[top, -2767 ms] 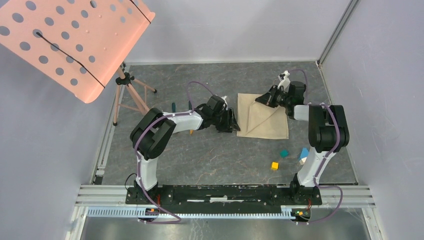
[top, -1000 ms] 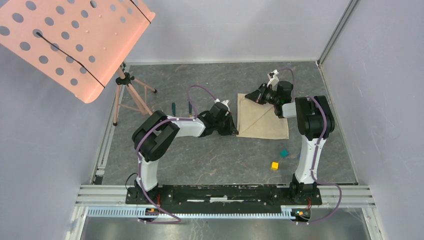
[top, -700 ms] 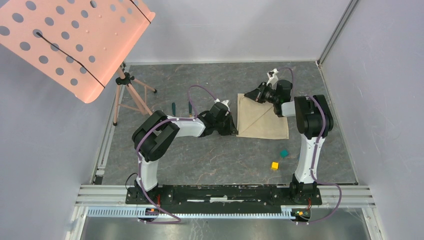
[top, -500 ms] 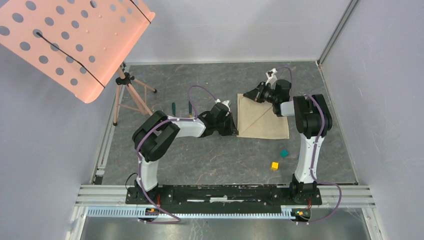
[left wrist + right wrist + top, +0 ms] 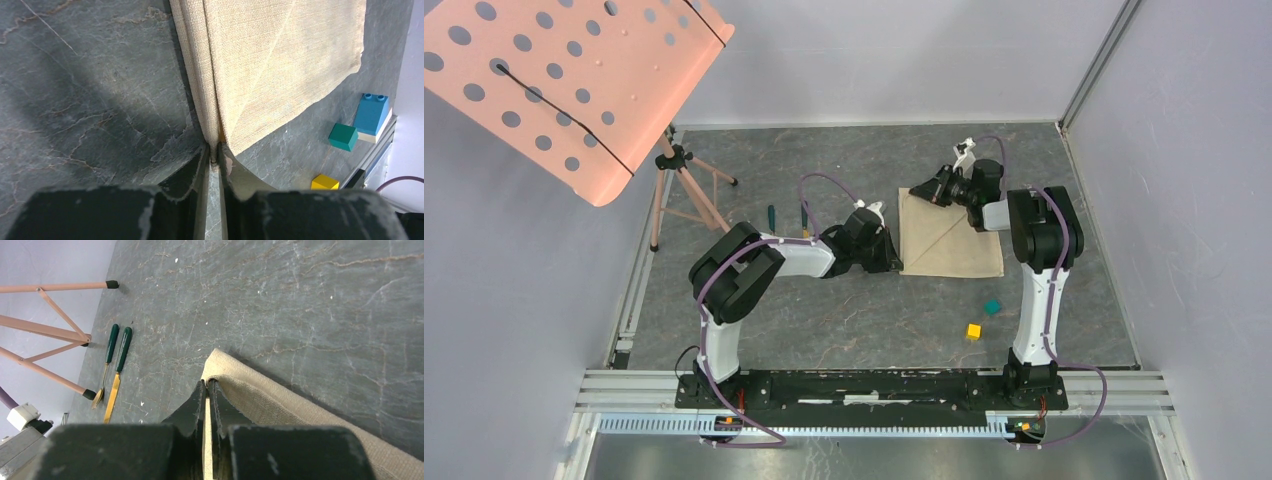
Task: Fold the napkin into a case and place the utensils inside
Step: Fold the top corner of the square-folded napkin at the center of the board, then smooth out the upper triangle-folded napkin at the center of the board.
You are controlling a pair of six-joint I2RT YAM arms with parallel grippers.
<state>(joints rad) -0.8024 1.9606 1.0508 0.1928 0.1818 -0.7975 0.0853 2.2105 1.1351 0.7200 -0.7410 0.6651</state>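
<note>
The right gripper is still creeping leftward, and it and the left gripper are each clamping a left-hand corner of the napkin, likely readying a fold across.

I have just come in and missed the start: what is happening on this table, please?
Two robot arms are working on a beige napkin, which lies folded on the table. The left claw pinches its near left corner, and the right claw pinches its far left corner. The spoon and the knife lie side by side further to the left, untouched and not yet inside the napkin.
</note>
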